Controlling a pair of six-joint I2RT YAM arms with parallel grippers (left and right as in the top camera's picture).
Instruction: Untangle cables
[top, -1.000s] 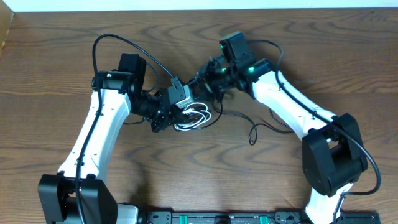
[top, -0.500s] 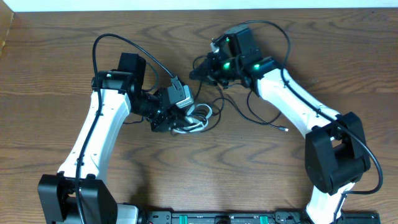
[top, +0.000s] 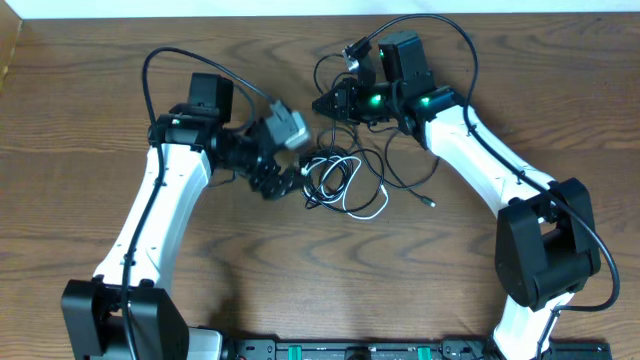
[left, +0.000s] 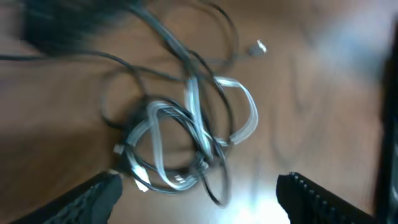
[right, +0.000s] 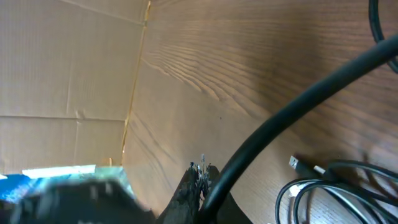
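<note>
Overhead view of a brown wood-grain table (top: 300, 290). White-and-black left arm (top: 160, 215) rising from its base at the lower left, elbow bent high, wrist turned toward the centre. Left gripper (top: 288, 182) angled down, just left of a loose tangle of thin black and white cables (top: 340, 180) lying mid-table. White-and-black right arm (top: 480, 165) stretching from the lower right up and across. Right gripper (top: 322, 104) pointing left, just above the cables, drawn to a narrow tip. Small silver plug end (top: 430, 203) lying alone, right of the tangle. Left wrist view, blurred: two dark ridged fingertips (left: 102, 190) in the bottom corners, spread wide, nothing between them. Cables on the wood just ahead, pale loops twined with dark ones. Right wrist view: dark fingers (right: 189, 193) low in the middle, pressed together. Black cord (right: 298, 102) running slantwise from the upper right down into the tips, apparently pinched there. More cable loops and a small pale plug (right: 295, 163) at the lower right on the table. Tan cardboard wall (right: 68, 68) standing at the table's far edge.
</note>
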